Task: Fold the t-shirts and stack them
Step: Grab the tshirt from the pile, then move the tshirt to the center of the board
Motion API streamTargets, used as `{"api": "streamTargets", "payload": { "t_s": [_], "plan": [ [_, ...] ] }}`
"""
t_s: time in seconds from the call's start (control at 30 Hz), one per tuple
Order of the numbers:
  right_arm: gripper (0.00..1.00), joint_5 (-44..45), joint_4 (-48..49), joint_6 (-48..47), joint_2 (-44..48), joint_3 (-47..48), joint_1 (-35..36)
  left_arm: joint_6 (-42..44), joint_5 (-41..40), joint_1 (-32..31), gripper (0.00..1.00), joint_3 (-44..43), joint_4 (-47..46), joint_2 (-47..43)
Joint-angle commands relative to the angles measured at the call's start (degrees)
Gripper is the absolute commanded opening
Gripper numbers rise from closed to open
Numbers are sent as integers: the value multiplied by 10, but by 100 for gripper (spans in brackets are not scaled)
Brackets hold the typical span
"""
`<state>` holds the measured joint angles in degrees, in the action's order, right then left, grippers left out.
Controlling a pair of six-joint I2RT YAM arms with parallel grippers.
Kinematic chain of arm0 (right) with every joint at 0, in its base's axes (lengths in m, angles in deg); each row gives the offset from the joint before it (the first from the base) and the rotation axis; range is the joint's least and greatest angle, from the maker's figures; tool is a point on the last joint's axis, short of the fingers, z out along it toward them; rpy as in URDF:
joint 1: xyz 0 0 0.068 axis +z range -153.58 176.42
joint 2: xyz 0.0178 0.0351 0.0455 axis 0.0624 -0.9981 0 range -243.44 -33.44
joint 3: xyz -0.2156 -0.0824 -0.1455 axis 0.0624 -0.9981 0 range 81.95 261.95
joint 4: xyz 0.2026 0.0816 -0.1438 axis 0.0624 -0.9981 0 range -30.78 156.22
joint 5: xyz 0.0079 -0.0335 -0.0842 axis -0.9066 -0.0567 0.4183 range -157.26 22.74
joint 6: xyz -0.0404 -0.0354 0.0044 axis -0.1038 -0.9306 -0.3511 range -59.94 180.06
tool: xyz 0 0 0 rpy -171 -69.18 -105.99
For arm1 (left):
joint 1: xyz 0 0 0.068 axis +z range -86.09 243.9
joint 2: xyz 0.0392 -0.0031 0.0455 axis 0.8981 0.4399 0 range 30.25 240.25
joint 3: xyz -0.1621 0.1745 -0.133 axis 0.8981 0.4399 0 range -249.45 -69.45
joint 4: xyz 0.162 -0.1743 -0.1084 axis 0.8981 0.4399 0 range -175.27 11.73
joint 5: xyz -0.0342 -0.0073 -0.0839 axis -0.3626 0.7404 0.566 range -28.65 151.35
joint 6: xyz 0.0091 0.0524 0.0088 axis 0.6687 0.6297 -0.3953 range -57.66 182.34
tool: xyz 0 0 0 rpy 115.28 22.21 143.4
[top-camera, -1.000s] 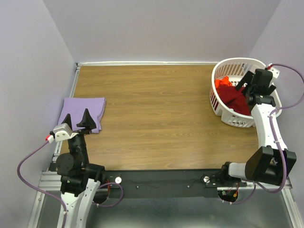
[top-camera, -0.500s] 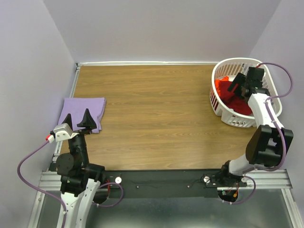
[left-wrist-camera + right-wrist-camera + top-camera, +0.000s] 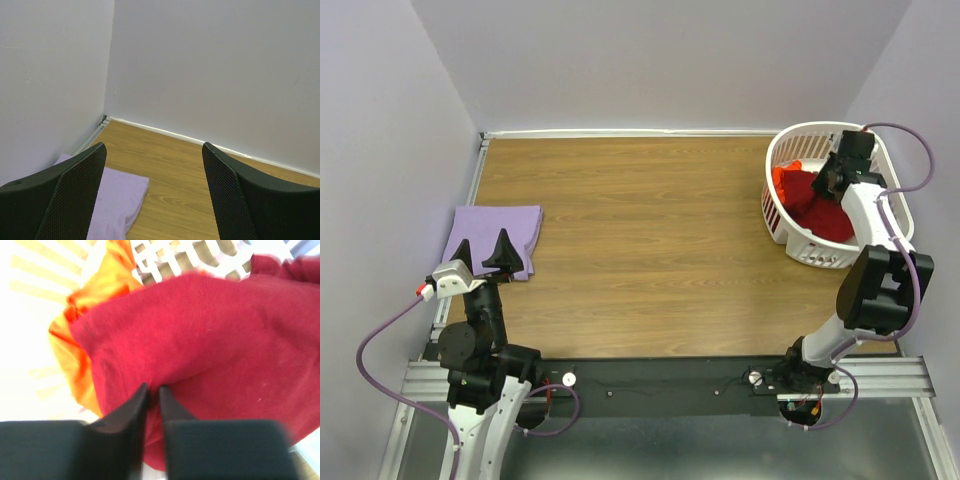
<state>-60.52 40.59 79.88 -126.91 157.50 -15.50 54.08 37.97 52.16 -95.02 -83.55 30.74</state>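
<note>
A dark red t-shirt (image 3: 817, 205) lies bunched in the white laundry basket (image 3: 790, 232) at the back right, with an orange-red t-shirt (image 3: 785, 176) beside it. My right gripper (image 3: 827, 183) reaches down into the basket. In the right wrist view its jaws (image 3: 153, 390) are pinched on a fold of the dark red t-shirt (image 3: 210, 335), the orange-red t-shirt (image 3: 75, 335) to its left. A folded lavender t-shirt (image 3: 492, 236) lies flat at the table's left edge. My left gripper (image 3: 484, 252) hovers over its near edge, open and empty; the shirt (image 3: 112, 200) shows between the fingers.
The wooden table (image 3: 640, 240) stretches between the folded shirt and the basket. Pale walls close in at the left, back and right. A purple cable (image 3: 905, 150) loops over the basket's far rim by the right arm.
My right gripper has dropped further into the basket and its jaws have closed from wide open onto the dark red t-shirt. The left arm has not moved.
</note>
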Motion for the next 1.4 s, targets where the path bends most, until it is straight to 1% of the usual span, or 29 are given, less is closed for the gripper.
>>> {"api": "streamTargets", "payload": {
  "t_s": [0.0, 0.03, 0.2, 0.23, 0.3, 0.33, 0.4, 0.43, 0.47, 0.5, 0.53, 0.7, 0.73, 0.77, 0.8, 0.87, 0.9, 1.0, 1.03, 1.07, 1.1, 1.13, 1.17, 1.2, 1.23, 1.3, 1.33, 1.37],
  "plan": [
    [3, 35, -2, -4, 1, 50, 1, 10, 8, 0, 85, 5, -13, -71],
    [0, 39, -3, -6, 3, 59, 1, 9, 7, -1, 85, 5, -13, -71],
    [0, 49, -3, -24, 38, 156, 1, 9, 8, -1, 85, 5, -13, -65],
    [0, 36, -4, -28, 49, 210, 1, 10, 8, -1, 85, 5, -13, -64],
    [0, 13, -1, -31, 59, 272, 1, 10, 9, -1, 85, 5, -14, -59],
    [0, -15, -2, -30, 64, 335, 1, 10, 9, -1, 85, 5, -15, -59],
    [0, -51, 0, -32, 58, 406, 1, 10, 9, -1, 85, 5, -15, -56],
    [1, -92, 4, -31, 52, 471, 1, 10, 8, -1, 85, 5, -15, -54],
    [1, -115, 9, -30, 48, 497, 1, 10, 8, -1, 85, 5, -15, -52],
    [0, -158, 17, -26, 45, 517, 1, 10, 8, 0, 85, 4, -14, -51],
    [0, -178, 37, -22, 44, 536, 1, 9, 9, 0, 85, 4, -14, -50],
    [0, -285, 117, 25, 42, 572, 1, 9, 9, 0, 85, 3, -13, -47],
    [0, -331, 153, 56, 42, 573, 1, 9, 9, -1, 85, 2, -13, -47],
    [0, -354, 174, 76, 41, 573, 1, 8, 11, -1, 85, 2, -13, -46],
    [0, -396, 225, 127, 38, 573, 1, 8, 11, -1, 85, 2, -12, -45],
    [0, -440, 289, 187, 32, 570, 2, 8, 11, 0, 85, 2, -11, -45],
    [0, -472, 354, 253, 25, 565, 4, 8, 10, -1, 85, 2, -11, -45],
    [0, -503, 452, 337, 12, 551, 40, 7, 11, -1, 85, 2, -10, -44],
    [1, -503, 450, 335, 8, 551, 78, 8, 11, -1, 85, 2, -10, -44],
    [0, -501, 438, 321, 6, 555, 102, 7, 10, -1, 85, 2, -10, -44],
    [0, -493, 423, 284, 1, 558, 118, 8, 11, 0, 85, 1, -10, -44],
    [0, -488, 397, 270, -7, 559, 150, 8, 10, 0, 85, 1, -10, -44],
    [1, -482, 393, 265, -13, 555, 189, 8, 11, -1, 84, 1, -8, -44],
    [0, -478, 392, 262, -20, 557, 206, 7, 10, -1, 85, 1, -8, -44],
    [0, -473, 388, 259, -40, 560, 238, 7, 11, 0, 85, 1, -8, -44],
    [0, -459, 378, 248, -63, 591, 276, 6, 10, 0, 85, -1, -7, -44],
    [0, -439, 365, 225, -88, 615, 313, 4, 8, 0, 85, -2, -5, -44],
    [0, -439, 365, 225, -101, 616, 332, 4, 7, 0, 84, -2, -5, -44]
  ]
}}
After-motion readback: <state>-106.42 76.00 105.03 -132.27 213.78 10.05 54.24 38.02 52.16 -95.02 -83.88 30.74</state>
